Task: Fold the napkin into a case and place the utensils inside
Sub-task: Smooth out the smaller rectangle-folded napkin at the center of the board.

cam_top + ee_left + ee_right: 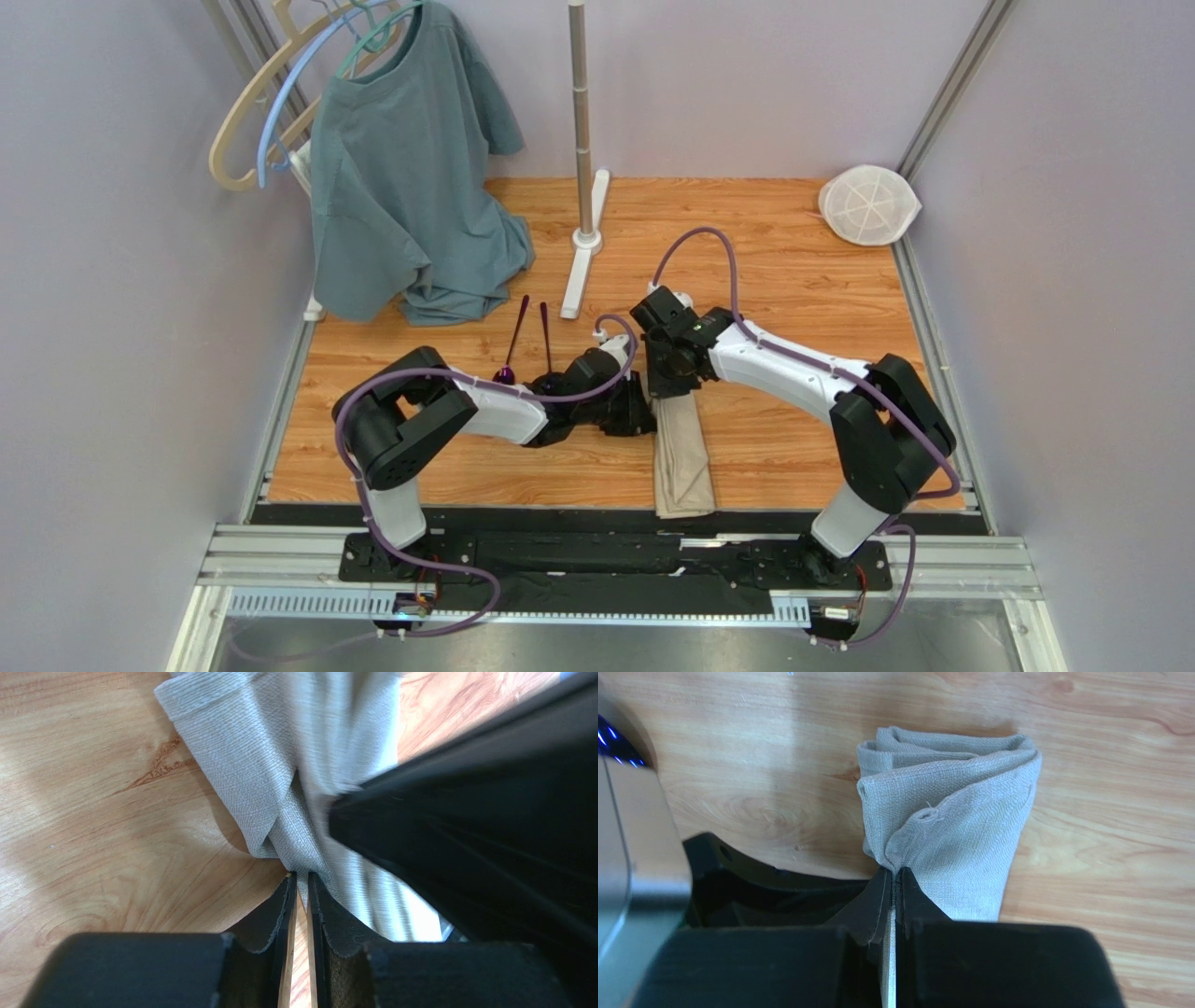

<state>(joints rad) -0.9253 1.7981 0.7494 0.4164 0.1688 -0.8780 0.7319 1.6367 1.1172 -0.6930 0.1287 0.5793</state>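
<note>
The beige napkin (685,469) lies as a narrow folded case, running from the table's middle toward the near edge. Both grippers meet at its far end. My left gripper (647,408) comes in from the left, and in the left wrist view its tips (300,878) pinch a fold of the cloth (238,749). My right gripper (672,388) (894,873) is shut on the bunched corner of the napkin (962,826). Two utensils (516,336), spoons with dark thin handles, lie just behind the left arm. One spoon's purple head (502,374) shows beside the left arm.
A grey-green T-shirt (407,196) hangs from hangers at the back left and drapes onto the table. A metal stand pole (579,140) with a white foot rises behind the spoons. A white mesh disc (868,205) sits in the back right corner.
</note>
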